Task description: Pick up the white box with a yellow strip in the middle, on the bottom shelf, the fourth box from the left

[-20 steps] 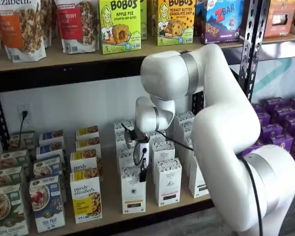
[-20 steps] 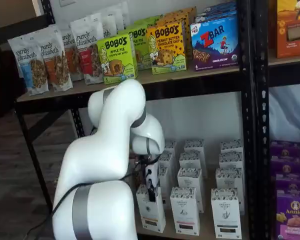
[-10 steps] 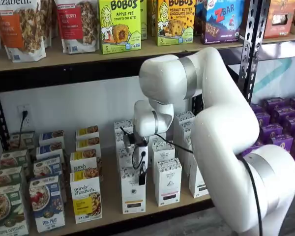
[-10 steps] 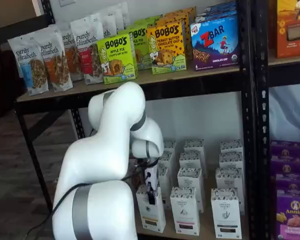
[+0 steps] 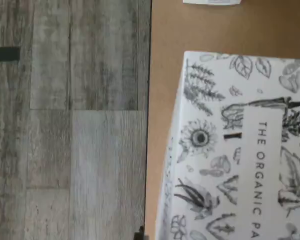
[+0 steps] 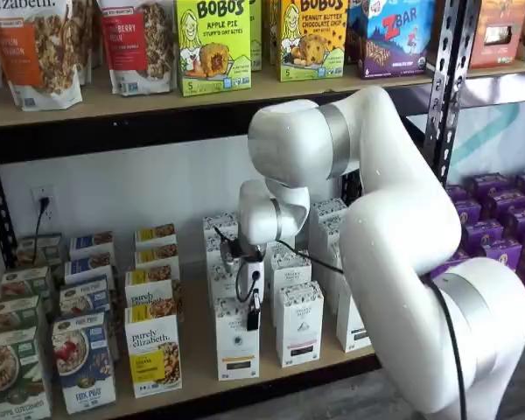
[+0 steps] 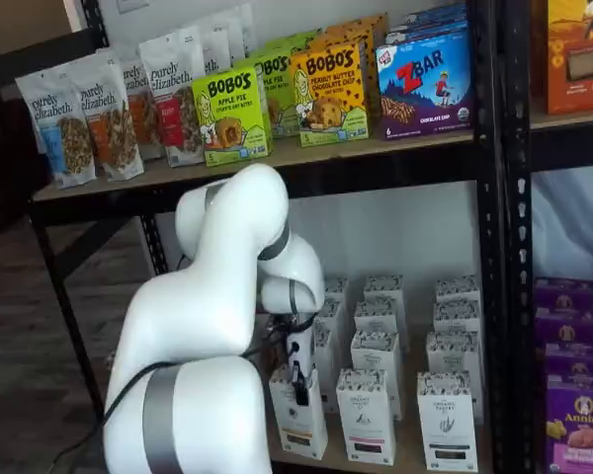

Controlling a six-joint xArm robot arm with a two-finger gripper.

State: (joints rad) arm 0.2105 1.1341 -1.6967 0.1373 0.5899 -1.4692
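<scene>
The white box [image 6: 237,346] with a thin yellowish strip stands at the front of the bottom shelf [image 6: 197,363], right of the "purely elizabeth" boxes. It also shows in a shelf view [image 7: 298,423]. My gripper [image 6: 252,315] hangs at the box's top front edge, and shows in both shelf views [image 7: 298,385]. Only a dark finger against the carton's front shows, so I cannot tell whether it is open or closed. The wrist view looks straight down on the box's leaf-patterned top [image 5: 240,150], printed "THE ORGANIC".
Like white cartons with black strips [image 6: 298,325] stand right of and behind the box. A "purely elizabeth" box [image 6: 153,352] stands to its left. The arm's big white links [image 6: 402,227] hang in front of the shelves. Grey wood floor [image 5: 70,125] lies beyond the shelf's front edge.
The arm has sunk a little and the gripper has come down slightly onto the top front of the white box. The box stands where it was.
</scene>
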